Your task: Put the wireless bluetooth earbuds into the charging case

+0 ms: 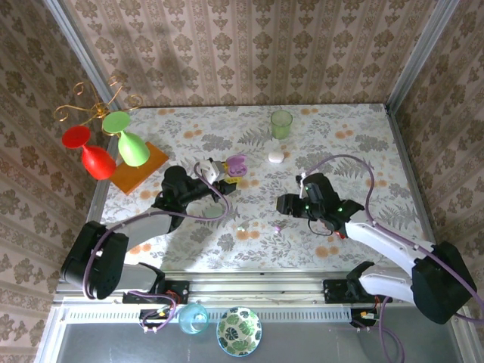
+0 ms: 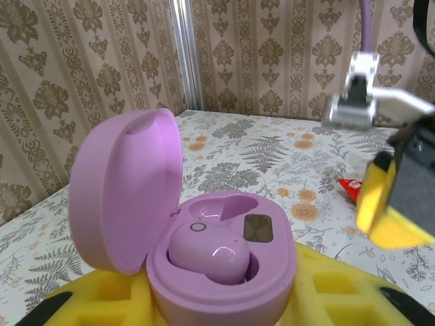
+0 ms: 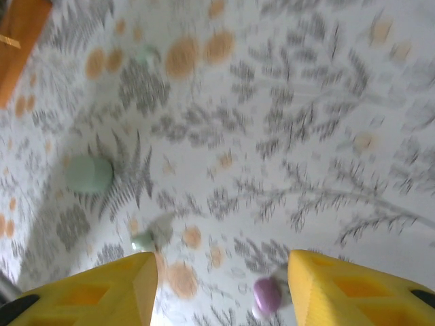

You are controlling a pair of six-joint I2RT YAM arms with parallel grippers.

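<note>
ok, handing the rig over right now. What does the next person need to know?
Left gripper: shut on the purple case, lid open.
Right gripper: open and empty, hovering above the table.
Done: one seated earbud is in the case.
Left to do: the second socket is empty. The loose purple earbud lies on the table under the right gripper, close to one finger. It likely goes in that socket next.
Note: a pale green bud lies nearby and probably belongs to another case.
</note>
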